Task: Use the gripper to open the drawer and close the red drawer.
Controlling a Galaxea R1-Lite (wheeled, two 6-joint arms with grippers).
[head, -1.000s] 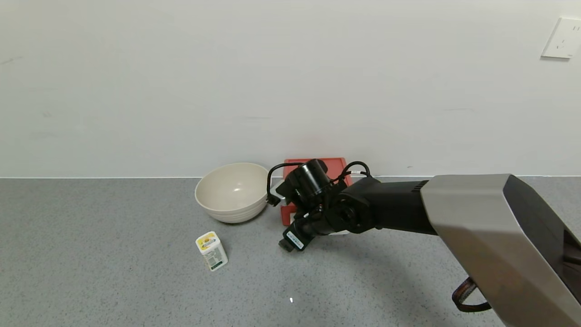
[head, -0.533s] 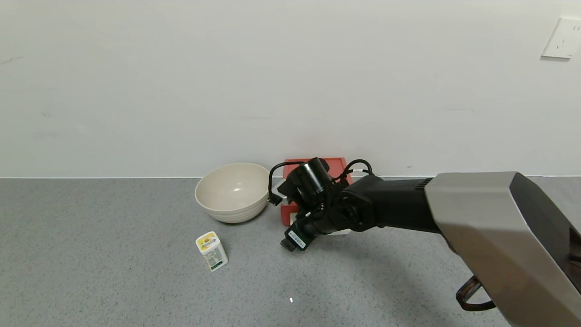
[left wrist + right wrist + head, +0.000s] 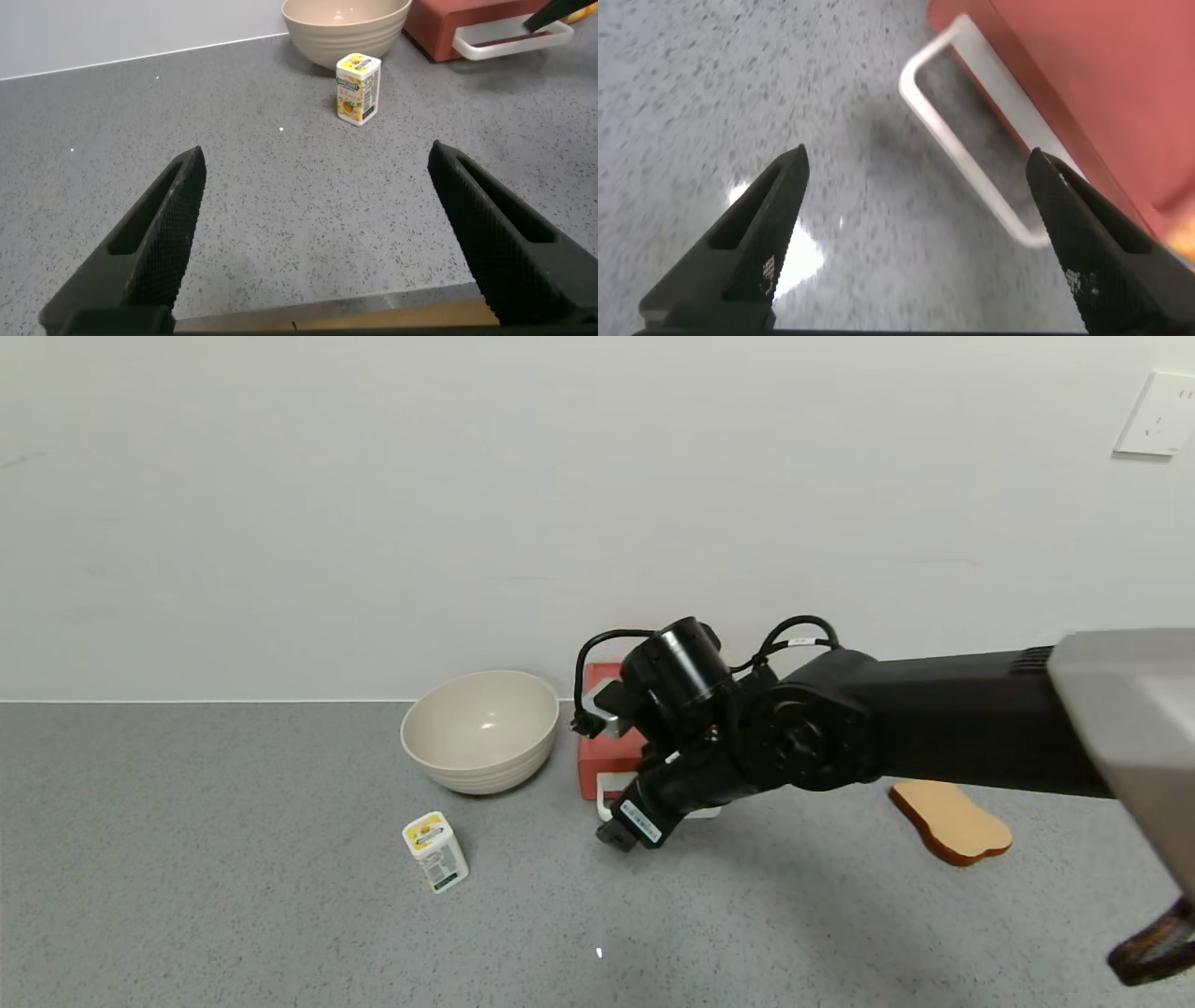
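Red drawer (image 3: 611,767) sits on bench (image 3: 233,915) against wall, beside bowl (image 3: 480,730). Right claw (image 3: 915,233) spread, hovering just off the white handle (image 3: 966,149). Light, stiff plastic, likely slides; grip the handle's front bar. Left claw (image 3: 318,233) spread, idle.

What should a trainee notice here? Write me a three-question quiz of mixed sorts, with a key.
1. True or false: the right gripper is shut on the white handle of the drawer.
2. Which thing stands right beside the drawer, on the robot's left of it? A) the beige bowl B) a mug C) a kettle
3. Fill in: the left gripper hangs above the grey counter with its fingers ____.

Key: 1) False: its fingers are spread, with the handle beyond them, ungripped. 2) A. 3) open.
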